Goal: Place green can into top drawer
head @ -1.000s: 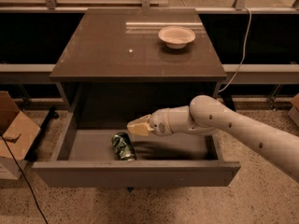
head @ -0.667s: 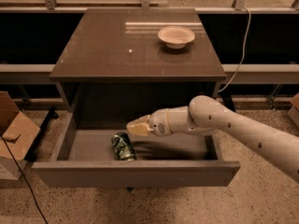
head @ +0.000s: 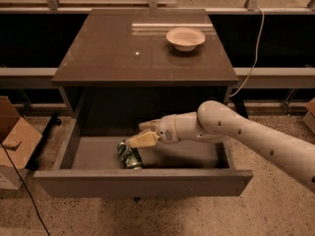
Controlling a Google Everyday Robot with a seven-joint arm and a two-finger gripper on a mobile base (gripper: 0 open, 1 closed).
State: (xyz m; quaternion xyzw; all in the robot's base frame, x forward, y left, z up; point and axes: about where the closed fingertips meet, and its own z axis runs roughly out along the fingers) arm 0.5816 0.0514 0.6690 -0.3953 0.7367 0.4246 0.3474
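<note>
The green can (head: 129,156) lies on its side on the light grey floor of the top drawer (head: 142,182), which is pulled out, near the drawer's front and left of centre. My gripper (head: 138,133) reaches in from the right and hovers just above and behind the can. Its pale fingers (head: 143,140) stand apart, open, and hold nothing. The lower finger's tip is close to the can's upper end.
A white bowl (head: 185,37) sits on the dark cabinet top (head: 123,53) at the back right. A cardboard box (head: 15,141) stands on the floor at the left. A white cable (head: 253,48) hangs at the right behind the cabinet.
My gripper has opened above the can. The can lies in the same place in the drawer.
</note>
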